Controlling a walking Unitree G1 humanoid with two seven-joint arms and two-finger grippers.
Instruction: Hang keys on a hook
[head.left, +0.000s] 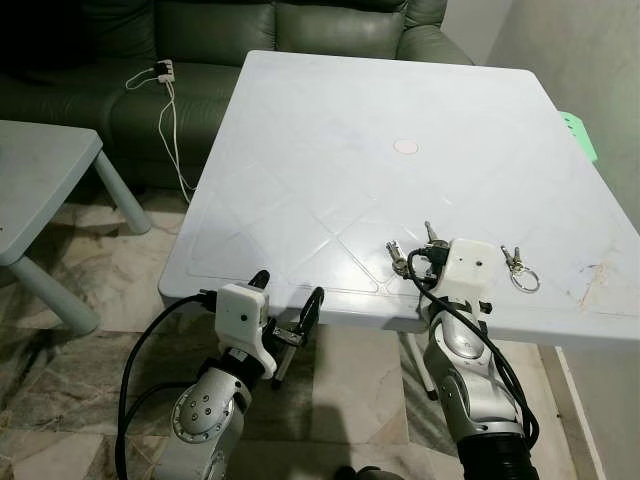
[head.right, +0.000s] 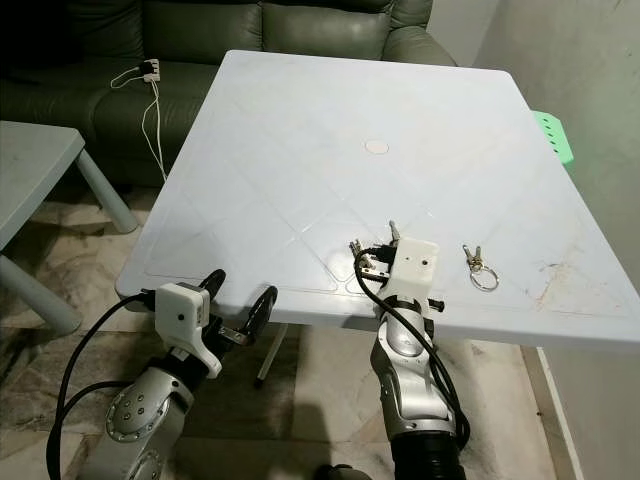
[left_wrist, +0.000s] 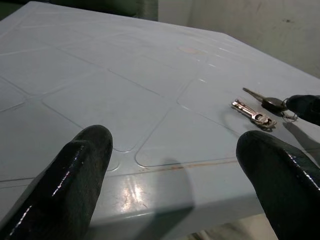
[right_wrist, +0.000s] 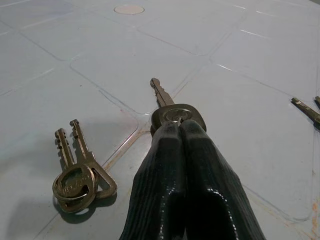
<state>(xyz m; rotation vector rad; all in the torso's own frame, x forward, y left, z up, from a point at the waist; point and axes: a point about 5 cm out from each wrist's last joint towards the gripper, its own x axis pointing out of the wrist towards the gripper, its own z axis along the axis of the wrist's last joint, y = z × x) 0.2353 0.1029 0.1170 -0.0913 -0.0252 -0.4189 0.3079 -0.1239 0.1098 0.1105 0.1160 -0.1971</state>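
On the white table (head.left: 330, 150) near its front edge lies a dark-headed key (right_wrist: 175, 114), blade pointing away. My right gripper (right_wrist: 178, 129) is shut on the near edge of its head, low over the tabletop (head.left: 424, 262). Beside it lies a pair of brass keys on a ring (right_wrist: 80, 175). I cannot tell whether they join the held key. A second key bunch with a wire ring (head.left: 520, 268) lies to the right. My left gripper (head.left: 290, 300) is open at the front edge, level with the tabletop and holding nothing.
A dark green sofa (head.left: 200, 40) stands behind the table with a white charger and cable (head.left: 165, 90) on it. A small grey table (head.left: 40, 170) is on the left. A wall (head.left: 600, 60) and a green object (head.left: 580, 135) border the right side. A round cap (head.left: 406, 146) marks the table's centre.
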